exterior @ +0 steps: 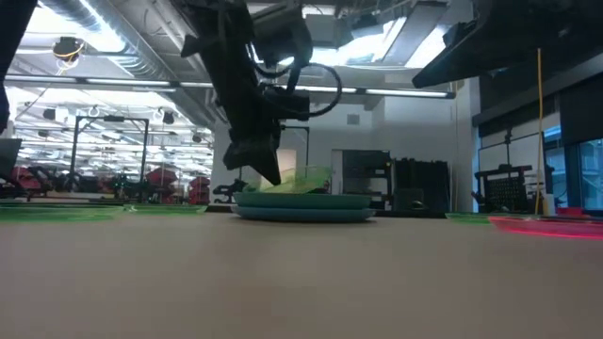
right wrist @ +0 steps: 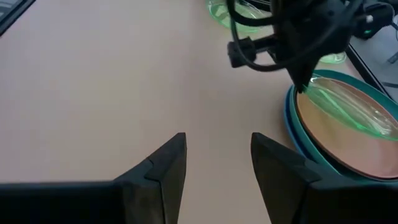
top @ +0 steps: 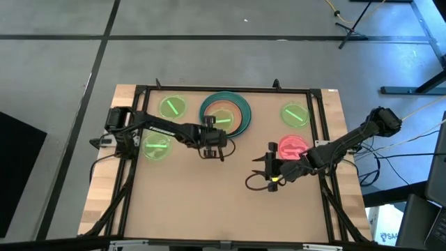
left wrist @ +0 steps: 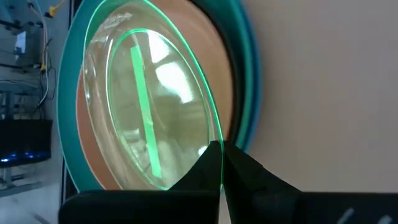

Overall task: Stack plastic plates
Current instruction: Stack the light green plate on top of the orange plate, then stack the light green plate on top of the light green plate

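A stack of large plates (top: 240, 111) stands at the table's far middle, teal and blue rims below and a salmon-pink plate (left wrist: 205, 37) on top. My left gripper (top: 212, 136) is at the stack's near edge, shut on a small neon-green plate (left wrist: 149, 106) that lies tilted over the salmon one. The same green plate (exterior: 300, 179) shows above the stack (exterior: 301, 207) in the low view. My right gripper (right wrist: 217, 165) is open and empty over bare table, next to a red-pink plate (top: 293, 146). My left gripper pinches the green plate's rim (left wrist: 214, 144) at the plate's near side between its two fingers, coming from the table's left side and slanting down. The held edge is raised. The plate tilts down toward the salmon plate, where its far edge (right wrist: 373, 127) seems to rest.
Three more neon-green plates lie flat on the table: one (top: 173, 107) left of the stack, one (top: 156, 146) near the left arm's base, one (top: 295, 113) at the far right. The near half of the table (top: 209, 202) is bare board inside a black frame.
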